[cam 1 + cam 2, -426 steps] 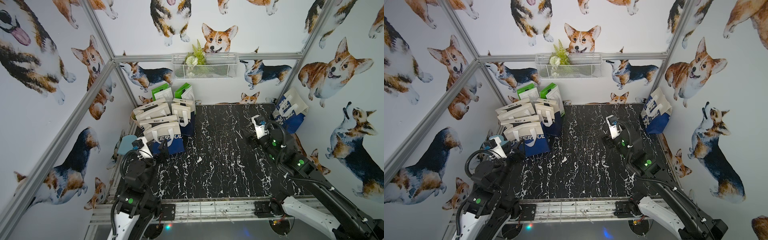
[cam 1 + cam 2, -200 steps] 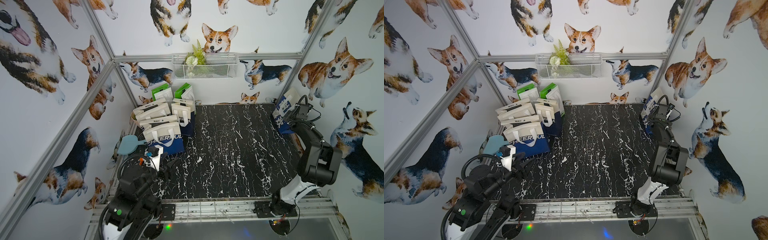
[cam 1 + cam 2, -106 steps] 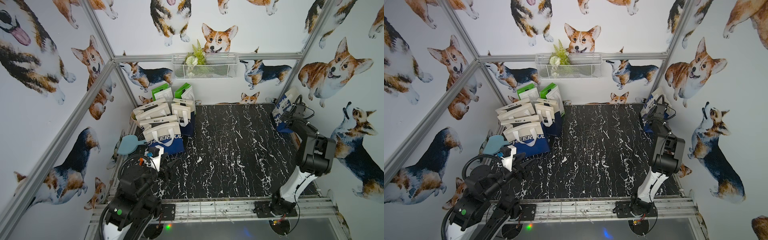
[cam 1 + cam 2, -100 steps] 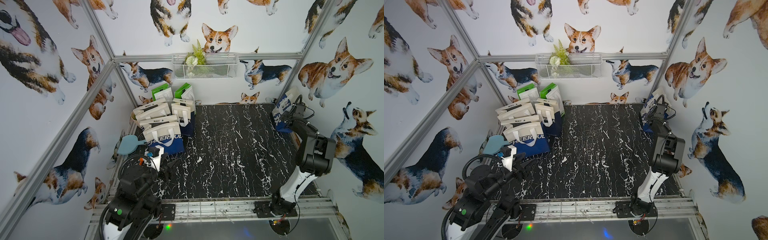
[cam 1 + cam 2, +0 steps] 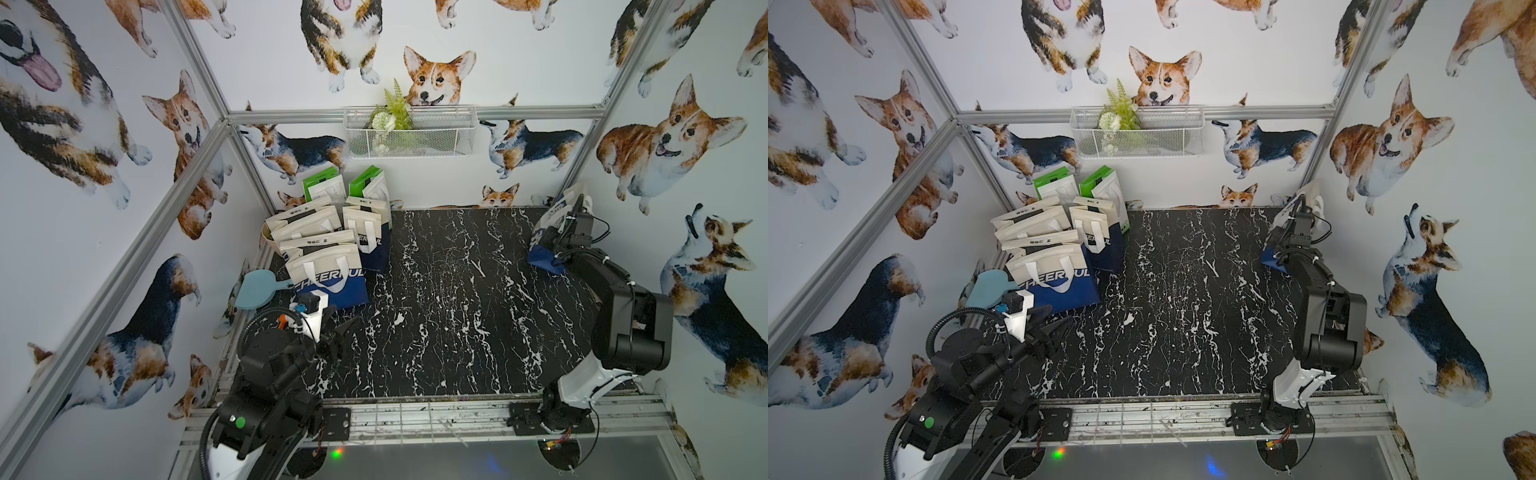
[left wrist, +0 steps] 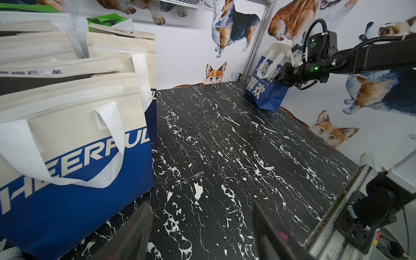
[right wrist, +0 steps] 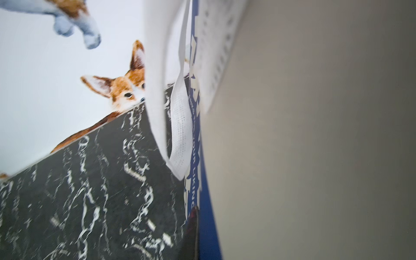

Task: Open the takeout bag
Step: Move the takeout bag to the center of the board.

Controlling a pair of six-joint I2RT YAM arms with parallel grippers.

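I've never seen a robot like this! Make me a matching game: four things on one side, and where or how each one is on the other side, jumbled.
Things:
1. left pincer
2. right pincer
3. wire basket
4. light blue paddle

Places and states:
A. hangs high at the back, plant inside
B. closed on the lone bag at the right side
C. lies at the left edge, beside the stacked bags
D. open above the bare tabletop

Pairs: 1-D, 2-B, 3-A, 4-C

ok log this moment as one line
phase: grasp | right gripper: shut on blue takeout bag, far right corner | left gripper: open, empty, near CHEERFUL bag
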